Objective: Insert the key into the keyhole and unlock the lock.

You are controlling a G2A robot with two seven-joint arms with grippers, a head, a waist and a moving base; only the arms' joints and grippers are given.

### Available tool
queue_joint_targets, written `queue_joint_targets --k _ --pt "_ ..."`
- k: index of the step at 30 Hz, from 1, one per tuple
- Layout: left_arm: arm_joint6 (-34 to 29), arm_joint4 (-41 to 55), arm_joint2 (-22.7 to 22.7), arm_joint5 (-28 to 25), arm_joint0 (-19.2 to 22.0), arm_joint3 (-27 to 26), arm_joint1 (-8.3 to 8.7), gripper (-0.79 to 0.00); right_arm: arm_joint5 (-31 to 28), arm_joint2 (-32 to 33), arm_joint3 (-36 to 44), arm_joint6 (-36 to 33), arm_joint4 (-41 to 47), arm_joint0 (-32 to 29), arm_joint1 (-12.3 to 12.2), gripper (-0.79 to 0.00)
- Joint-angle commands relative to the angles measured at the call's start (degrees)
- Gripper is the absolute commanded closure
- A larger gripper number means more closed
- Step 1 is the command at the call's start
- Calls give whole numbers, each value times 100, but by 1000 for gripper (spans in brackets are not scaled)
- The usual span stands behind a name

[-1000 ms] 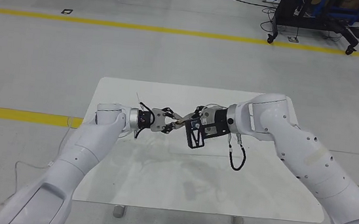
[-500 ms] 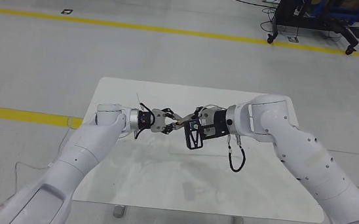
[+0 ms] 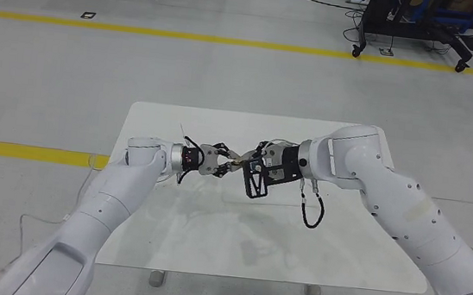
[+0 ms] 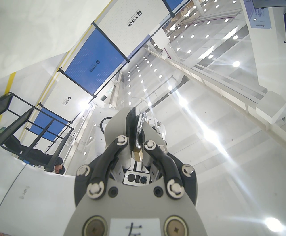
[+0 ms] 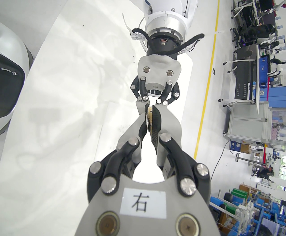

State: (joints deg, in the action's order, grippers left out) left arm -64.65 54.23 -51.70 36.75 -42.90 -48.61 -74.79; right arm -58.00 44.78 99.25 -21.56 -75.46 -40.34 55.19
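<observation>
Two grippers, top view: you have the left gripper (image 3: 225, 161) and the right gripper (image 3: 242, 159) meeting tip to tip in the air above the white table (image 3: 209, 240). Both grippers lie roughly along one line running across the table.
Nearer arm, top view: neither is nearer. The meeting point sits between them, and the pieces they hold are too small here to tell apart.
Lock, left wrist view: the left gripper is clamped on what reads as the lock (image 4: 138, 154). Its silver loop is pinched between the fingertips and the small brass body sits back toward the palm.
Lock axis, left wrist view: loop to body runs along the gripper's own length, so it follows the same line as the two grippers.
Keyhole, left wrist view: you cannot see it from here.
Key, right wrist view: the right gripper is clenched on a small round brass-and-silver piece, which I take to be the key (image 5: 149, 118), gripped right at the fingertips.
Direction, right wrist view: the left gripper is dead ahead of the key, on the same axis — touching or all but touching. Whether the key is seated in the lock cannot be told.
Coming move, my judgement: it turns on that shared line, so keep both wrists coaxial — any twist off-axis is likely to bind.
</observation>
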Motion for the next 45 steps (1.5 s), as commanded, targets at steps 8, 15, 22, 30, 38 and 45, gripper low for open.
queue_joint_targets --k 8,15,22,30,38,45 --pt "4 8 -1 9 -13 -20 1 0 0 31 27 -64 28 -24 4 -55" --pt "51 -27 5 22 -10 -29 3 0 0 24 36 -64 27 -29 3 0" --pt "61 -57 14 32 -6 -38 5 0 0 -30 46 -97 34 8 -6 0" --pt "133 -43 -1 77 -5 -78 8 0 0 -112 58 -254 44 66 -19 0" --pt "231 -134 13 171 -4 -145 23 0 2 -148 150 -500 -40 89 -29 0" --pt "506 -206 -17 91 -40 -267 35 0 38 -140 256 -756 -51 45 -20 0"
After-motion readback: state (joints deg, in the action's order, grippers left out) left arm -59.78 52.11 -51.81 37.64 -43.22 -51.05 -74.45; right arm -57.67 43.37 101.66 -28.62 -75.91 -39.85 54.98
